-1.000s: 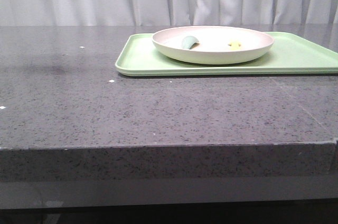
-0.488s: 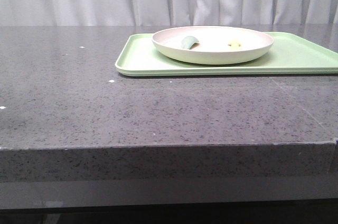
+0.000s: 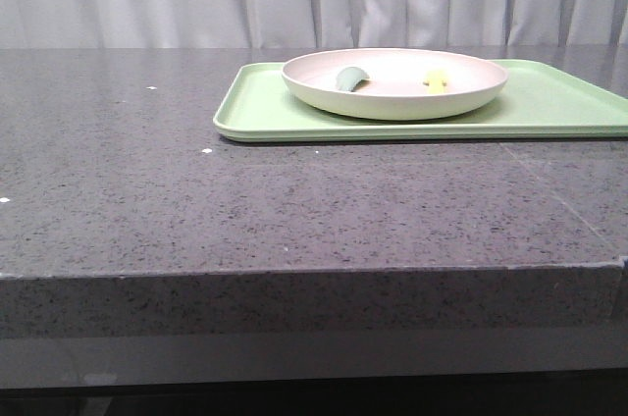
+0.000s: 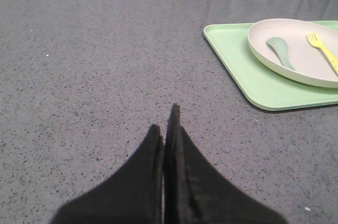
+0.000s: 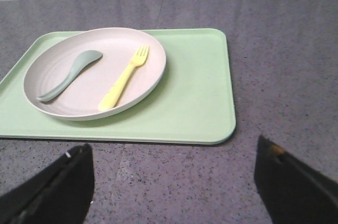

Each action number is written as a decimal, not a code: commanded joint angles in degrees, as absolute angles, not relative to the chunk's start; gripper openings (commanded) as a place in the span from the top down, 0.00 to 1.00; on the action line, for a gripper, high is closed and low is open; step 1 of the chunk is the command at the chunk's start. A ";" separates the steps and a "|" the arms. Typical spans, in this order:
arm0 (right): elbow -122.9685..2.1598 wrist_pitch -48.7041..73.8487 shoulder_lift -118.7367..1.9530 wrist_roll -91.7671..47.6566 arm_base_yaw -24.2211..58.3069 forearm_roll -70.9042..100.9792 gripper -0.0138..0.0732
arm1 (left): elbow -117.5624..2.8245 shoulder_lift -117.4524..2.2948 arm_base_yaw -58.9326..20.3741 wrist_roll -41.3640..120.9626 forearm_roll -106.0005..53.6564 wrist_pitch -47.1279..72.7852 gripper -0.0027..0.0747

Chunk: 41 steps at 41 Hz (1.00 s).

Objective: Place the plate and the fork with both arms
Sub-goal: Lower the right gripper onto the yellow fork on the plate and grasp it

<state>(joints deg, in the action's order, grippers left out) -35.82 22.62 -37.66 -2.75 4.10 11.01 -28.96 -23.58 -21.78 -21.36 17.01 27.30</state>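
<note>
plate (image 3: 394,92) sits on the left part of the light-green tray (image 3: 549,107), at about 1 o'clock across the grey stone table (image 3: 245,200) in the front view. fork (image 5: 124,78) lies inside the plate, tines pointing away from the robot, handle end resting on the near rim. sage-green spoon (image 5: 68,73) lies in the plate too, at 9 o'clock of the fork, apart from it. left gripper (image 4: 165,123) fingers pressed together, holding nothing, over bare table. right gripper (image 5: 169,182) fingers spread wide, empty, just short of the tray's near edge.
</note>
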 commanded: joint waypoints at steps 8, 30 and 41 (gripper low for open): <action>-53.89 24.00 -59.32 -3.28 12.28 13.99 0.11 | -30.42 -23.66 -21.65 -21.06 17.37 22.58 0.99; -93.03 44.80 -102.06 5.64 14.98 9.98 0.11 | -30.42 -23.66 -21.65 -21.06 17.37 22.58 0.99; -100.32 47.06 -108.66 8.37 14.98 6.77 0.11 | -30.42 -23.66 -21.65 -21.06 17.37 22.58 0.99</action>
<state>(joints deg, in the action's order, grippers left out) -97.67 48.76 -111.02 7.60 15.09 7.80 -28.84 -23.48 -21.78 -21.32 17.01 27.21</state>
